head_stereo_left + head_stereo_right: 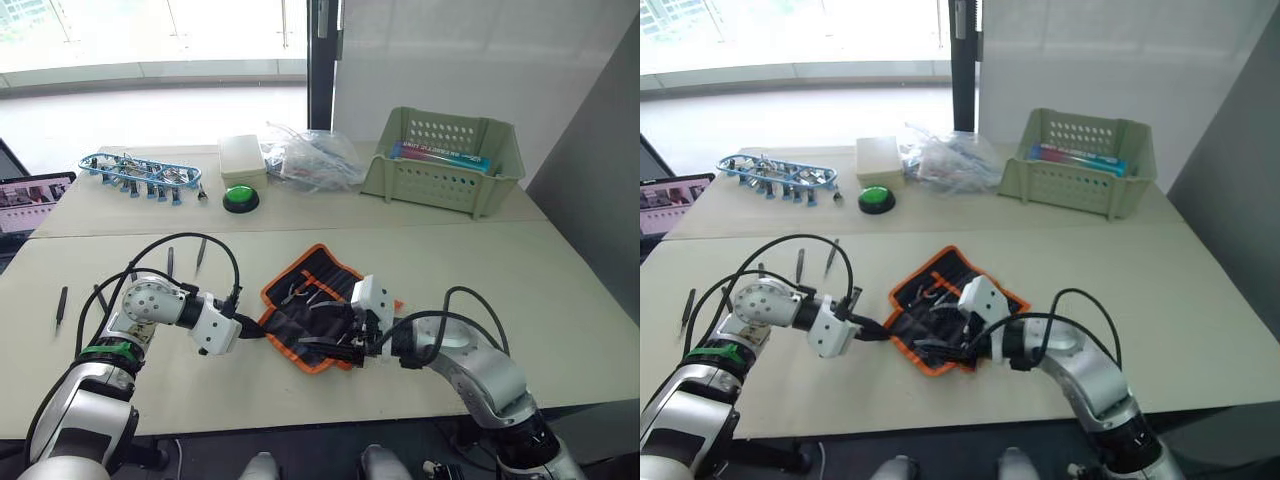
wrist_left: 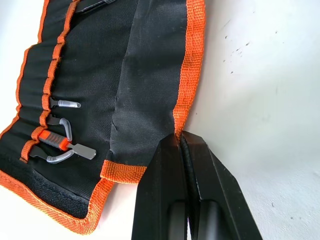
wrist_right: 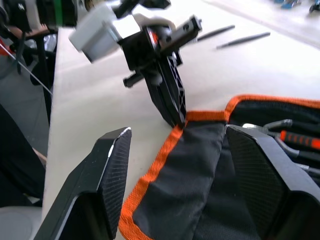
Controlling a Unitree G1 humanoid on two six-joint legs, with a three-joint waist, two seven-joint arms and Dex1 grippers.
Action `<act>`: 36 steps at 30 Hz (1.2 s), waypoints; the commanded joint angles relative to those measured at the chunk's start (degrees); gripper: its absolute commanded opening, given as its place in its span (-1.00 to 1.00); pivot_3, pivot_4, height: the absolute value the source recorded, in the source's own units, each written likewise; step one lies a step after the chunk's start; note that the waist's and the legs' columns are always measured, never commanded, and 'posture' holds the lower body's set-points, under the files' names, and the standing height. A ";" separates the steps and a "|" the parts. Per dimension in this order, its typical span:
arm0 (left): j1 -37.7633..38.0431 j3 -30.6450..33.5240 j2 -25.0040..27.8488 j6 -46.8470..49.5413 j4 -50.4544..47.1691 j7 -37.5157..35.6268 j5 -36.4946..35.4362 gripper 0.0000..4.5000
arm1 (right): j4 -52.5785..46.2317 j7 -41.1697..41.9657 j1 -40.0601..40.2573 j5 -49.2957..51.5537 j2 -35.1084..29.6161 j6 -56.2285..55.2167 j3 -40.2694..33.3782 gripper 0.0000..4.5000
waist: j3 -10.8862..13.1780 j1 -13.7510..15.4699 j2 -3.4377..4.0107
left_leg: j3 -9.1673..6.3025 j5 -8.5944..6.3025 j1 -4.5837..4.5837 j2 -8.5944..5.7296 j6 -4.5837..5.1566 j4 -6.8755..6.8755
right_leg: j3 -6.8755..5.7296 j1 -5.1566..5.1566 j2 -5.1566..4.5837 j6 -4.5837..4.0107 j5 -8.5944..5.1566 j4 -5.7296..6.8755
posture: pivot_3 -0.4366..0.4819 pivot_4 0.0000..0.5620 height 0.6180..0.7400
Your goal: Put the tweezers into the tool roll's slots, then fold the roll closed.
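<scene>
Left eye view: the black fabric tool roll with bright orange trim (image 1: 315, 300) lies unrolled, inner face up, on the pale table (image 1: 560, 300), near its front edge between the two arms. The left gripper (image 2: 181, 142) has its two black fingers pressed together on the roll's orange-trimmed edge, pinching it; the right wrist view confirms the contact at the hem. The right gripper (image 3: 190, 170) is part open, its two fingers apart over the roll's near end, one finger (image 3: 107, 185) over bare table beside the trim and the other over the black fabric; whether they touch the cloth cannot be told.

The narrow stitched slots (image 2: 37, 95) along the orange stripe hold a few small metal tools, one with an orange handle (image 2: 52, 140). Slim black pointed tweezers (image 1: 185, 258) lie loose on the table, well apart from the roll, to the left arm's side: three near the table seam, another (image 1: 61, 303) further left.

At the far side stand a pale green perforated plastic basket (image 1: 440, 180), a crumpled clear plastic bag (image 1: 310, 158), a green push button (image 1: 240, 198), a cream box (image 1: 242, 157) and a blue-framed rack of small tools (image 1: 140, 175).
</scene>
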 commanded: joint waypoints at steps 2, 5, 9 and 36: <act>-0.84 -0.79 1.34 -0.41 0.59 0.96 0.90 -1.00 | 4.34 -0.18 0.80 -5.78 0.59 -8.36 3.87 0.20 | 0.00 0.00 0.01 | 0.00 0.00 0.00 0.00 0.00 0.00 | 0.00 -0.01 0.00 0.00 0.00 0.00 | -0.05 -0.47 0.93; -0.96 -1.17 1.88 -0.29 0.32 1.32 1.11 -1.00 | 8.60 -1.10 1.67 -8.58 1.26 -10.83 5.18 -0.23 | 0.00 0.00 0.01 | 0.00 0.01 0.01 0.00 0.00 0.01 | 0.00 0.00 0.01 0.01 0.00 0.01 | -0.05 -0.47 0.93; 0.22 -1.59 2.99 1.15 -0.75 0.95 0.60 -1.00 | 13.16 -1.06 2.40 -10.52 2.15 -13.15 5.75 -0.86 | -0.01 -0.28 0.02 | 0.00 0.01 0.12 0.00 0.00 0.00 | 0.03 0.05 0.02 0.01 0.00 0.05 | -0.05 -0.47 0.93; 20.83 13.59 -3.20 77.04 -43.94 23.71 -25.68 0.13 | 15.13 2.39 1.75 -12.55 2.45 -11.71 7.82 -1.00 | 0.00 -0.91 0.03 | 0.00 0.00 0.82 0.05 0.00 -0.14 | 0.07 0.69 0.06 0.01 -0.04 -0.03 | -0.05 -0.47 0.93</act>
